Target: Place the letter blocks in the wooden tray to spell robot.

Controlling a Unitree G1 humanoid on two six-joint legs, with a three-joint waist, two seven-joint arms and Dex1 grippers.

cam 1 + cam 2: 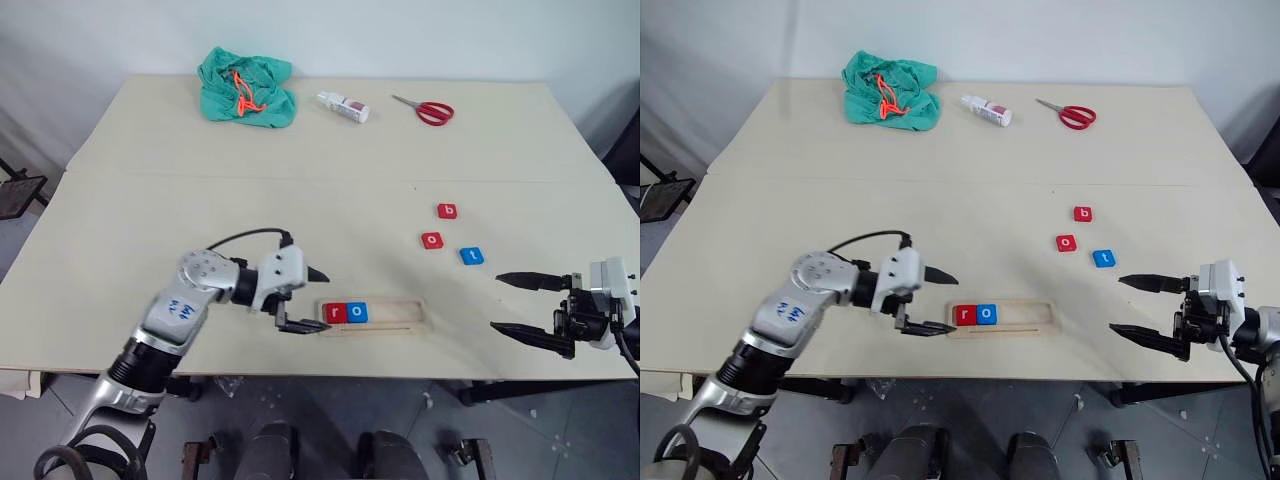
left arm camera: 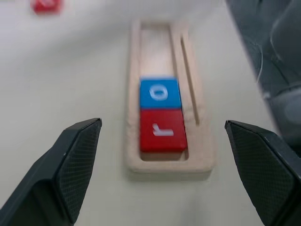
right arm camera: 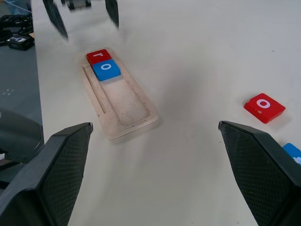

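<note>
The wooden tray [image 1: 372, 316], near the table's front edge, holds the red r block [image 1: 335, 313] and blue o block [image 1: 357, 313] at its left end. Both the left gripper [image 1: 303, 299] and right gripper [image 1: 520, 303] hang open and empty. The next move likely calls for fetching the red b block [image 1: 448, 211], which lies toward the table's right side.

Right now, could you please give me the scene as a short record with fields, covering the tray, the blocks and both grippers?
tray: wooden tray near the table's front edge
in tray: red r block, blue o block, side by side at its left end
loose on table: red b block, red o block, blue t block
left gripper: open, empty, at the tray's left end
right gripper: open, empty, right of the tray
remaining: b, o, t
</note>
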